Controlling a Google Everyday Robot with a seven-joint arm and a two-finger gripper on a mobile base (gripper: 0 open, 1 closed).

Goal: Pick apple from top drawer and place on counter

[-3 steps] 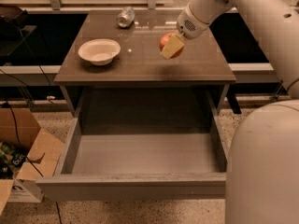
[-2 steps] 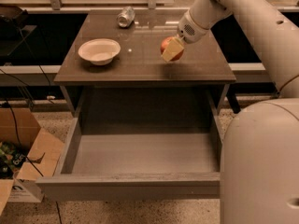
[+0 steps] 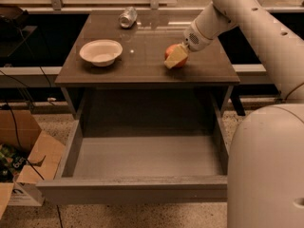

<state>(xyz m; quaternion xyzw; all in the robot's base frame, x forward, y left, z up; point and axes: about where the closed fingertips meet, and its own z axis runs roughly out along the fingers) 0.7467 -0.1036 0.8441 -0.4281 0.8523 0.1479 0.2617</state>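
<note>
Glossy worktop (image 3: 142, 66) lies under the apple (image 3: 169, 51), being released by the claw (image 3: 175, 58) behind the open top drawer (image 3: 147, 156); placing looks underway, next needing retreat.

Cream jaws at red apple (image 3: 170, 51)

1. Dim, warm indoor light; the brightest band runs along the top edge behind the bench (image 3: 142, 63).
2. Glossy bench top shows pale glare streaks at its far edge, near the can (image 3: 127, 17).
3. The claw (image 3: 175, 61), low over the bench's right half, releases the apple (image 3: 170, 50); small dark shadow beneath.
4. Drawer (image 3: 142, 158) floor is evenly grey, with deep shadow at its back.
</note>
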